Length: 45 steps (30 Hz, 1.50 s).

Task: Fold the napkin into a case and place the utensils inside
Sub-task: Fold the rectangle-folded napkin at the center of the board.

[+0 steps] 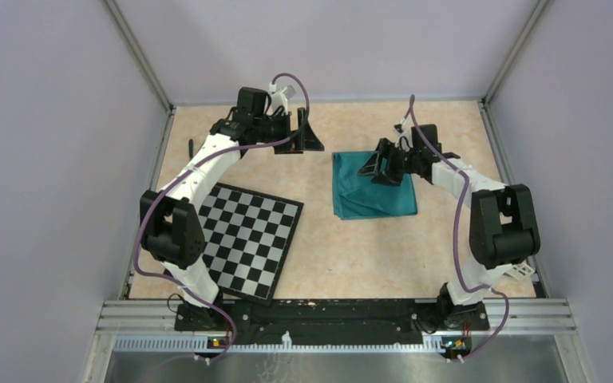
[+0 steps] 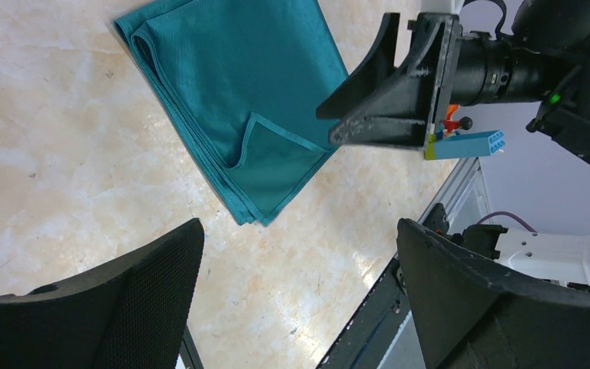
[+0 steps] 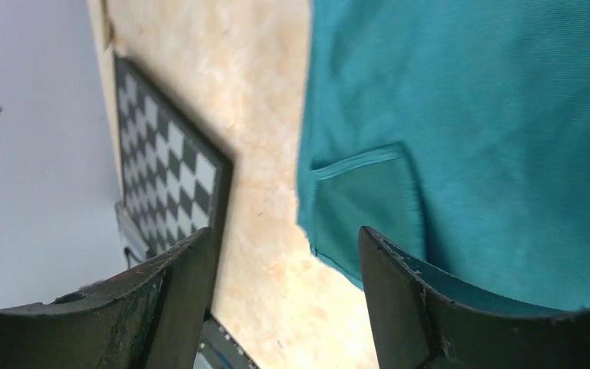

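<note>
Okay, the left arm reaches to the far side of the table (image 1: 351, 255), elbow bent, wrist turned right. The left gripper (image 1: 311, 137) is spread wide with nothing in it, hanging over bare tabletop left of the napkin (image 1: 367, 199).

The right arm bends in from the right edge, forearm pointing left. The right gripper (image 1: 373, 169) sits low over the napkin's far-left part, jaws partly open and gripping nothing. In its wrist view 1 finger (image 3: 161, 307) is over the table and the other is over cloth. It doesn't touch the cloth.

The napkin lies flat, folded in several layers, centre-right on the table, with 1 small corner flap (image 2: 265, 146) turned over. The checkerboard (image 1: 247, 235) lies well apart to its left, by the left arm.
</note>
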Each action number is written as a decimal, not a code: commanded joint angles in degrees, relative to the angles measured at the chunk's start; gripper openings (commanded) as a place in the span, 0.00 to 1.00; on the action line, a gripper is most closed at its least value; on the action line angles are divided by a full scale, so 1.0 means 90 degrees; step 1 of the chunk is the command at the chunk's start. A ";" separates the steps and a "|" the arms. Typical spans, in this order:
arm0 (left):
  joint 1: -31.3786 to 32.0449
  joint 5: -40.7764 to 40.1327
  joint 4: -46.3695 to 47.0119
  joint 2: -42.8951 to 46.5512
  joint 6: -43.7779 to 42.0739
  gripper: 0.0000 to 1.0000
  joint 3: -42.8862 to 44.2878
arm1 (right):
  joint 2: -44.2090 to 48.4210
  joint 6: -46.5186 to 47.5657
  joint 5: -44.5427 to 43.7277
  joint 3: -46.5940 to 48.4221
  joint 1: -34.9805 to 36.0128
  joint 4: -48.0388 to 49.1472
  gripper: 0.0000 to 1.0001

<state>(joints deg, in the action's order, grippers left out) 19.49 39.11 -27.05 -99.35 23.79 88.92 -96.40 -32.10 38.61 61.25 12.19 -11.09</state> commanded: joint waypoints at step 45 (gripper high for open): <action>0.0247 -0.0284 0.0502 -0.0774 -0.0643 0.95 -0.0092 | 0.1571 -0.0252 -0.2762 -0.1910 0.0330 -0.0220 0.31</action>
<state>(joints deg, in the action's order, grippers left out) 19.75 35.92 -24.49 -102.59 20.12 88.73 -84.95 -35.62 26.04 45.06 17.15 -9.37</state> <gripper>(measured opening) 0.966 0.436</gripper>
